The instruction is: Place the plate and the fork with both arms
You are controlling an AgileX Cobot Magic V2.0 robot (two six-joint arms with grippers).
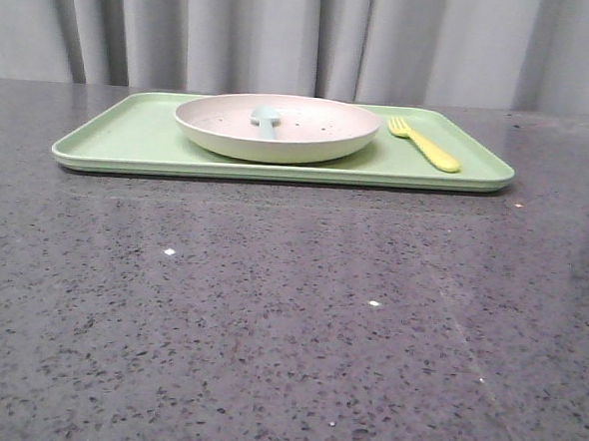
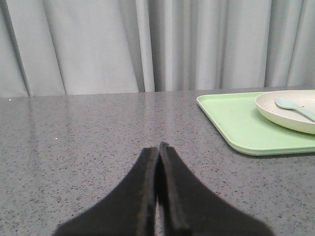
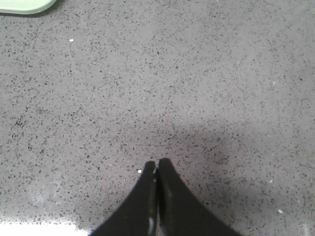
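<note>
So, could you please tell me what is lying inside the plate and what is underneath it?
Inside the plate lies a pale blue spoon, handle toward the camera in the front view. Under the plate is the green tray; the tray surface directly beneath it is covered.

I count one green tray (image 1: 119, 140) on the desk (image 1: 288, 320). On it I see one plate (image 1: 309, 141), one pale blue spoon (image 1: 268, 121) and one yellow fork (image 1: 424, 144). I also count two grippers, the left gripper (image 2: 158, 147) and right gripper (image 3: 156, 164).
</note>
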